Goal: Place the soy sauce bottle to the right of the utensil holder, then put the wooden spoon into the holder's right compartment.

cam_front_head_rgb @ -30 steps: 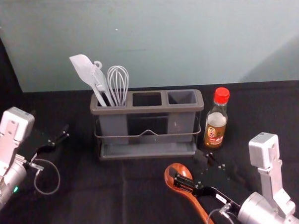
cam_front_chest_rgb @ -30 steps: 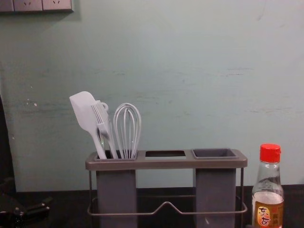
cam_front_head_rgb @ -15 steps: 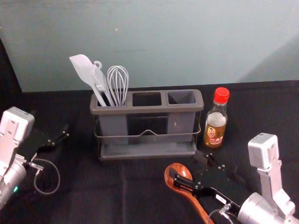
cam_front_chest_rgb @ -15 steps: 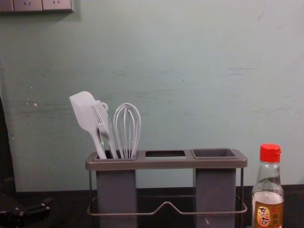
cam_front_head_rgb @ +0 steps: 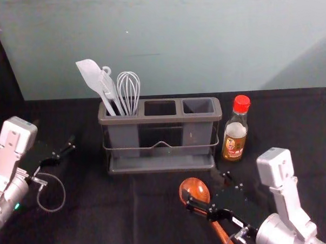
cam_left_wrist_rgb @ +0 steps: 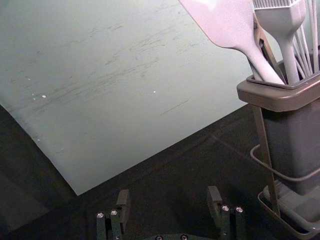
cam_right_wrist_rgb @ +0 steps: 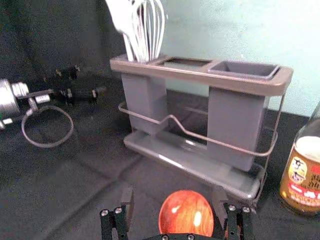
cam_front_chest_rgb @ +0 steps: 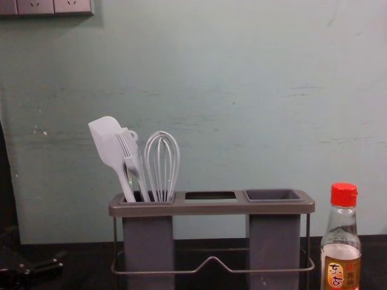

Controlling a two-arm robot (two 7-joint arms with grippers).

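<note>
wall (cam_front_head_rgb: pixel 175 40), pale green, rises well beyond the fingers of both grippers. the bench (cam_front_head_rgb: pixel 129 220), covered in black cloth, spreads out below the fingers. the holder (cam_front_head_rgb: pixel 163 120), grey with three compartments, stands beyond the right gripper's (cam_front_head_rgb: pixel 206 186) fingers and a little to their left; from the left gripper's (cam_front_head_rgb: pixel 55 135) fingers it is off to the right.

the right gripper is low over the near part of the bench, its fingers apart, one to each side of the spoon's bowl. whether either finger touches the wood, i cannot tell. the left gripper hangs to the left of the holder, its fingers apart too.

the bottle (cam_front_head_rgb: pixel 234 142), red cap up, stands upright beyond the right fingers and to their right, just beside the holder's right end. the wooden spoon (cam_front_head_rgb: pixel 194 188) lies on the bench, bowl between the right fingers, handle running back under that gripper towards the robot. beyond and left of those fingers, the spatula (cam_front_head_rgb: pixel 90 76), whisk (cam_front_head_rgb: pixel 129 91) and brush (cam_front_head_rgb: pixel 109 87) lean in the holder's left compartment.
</note>
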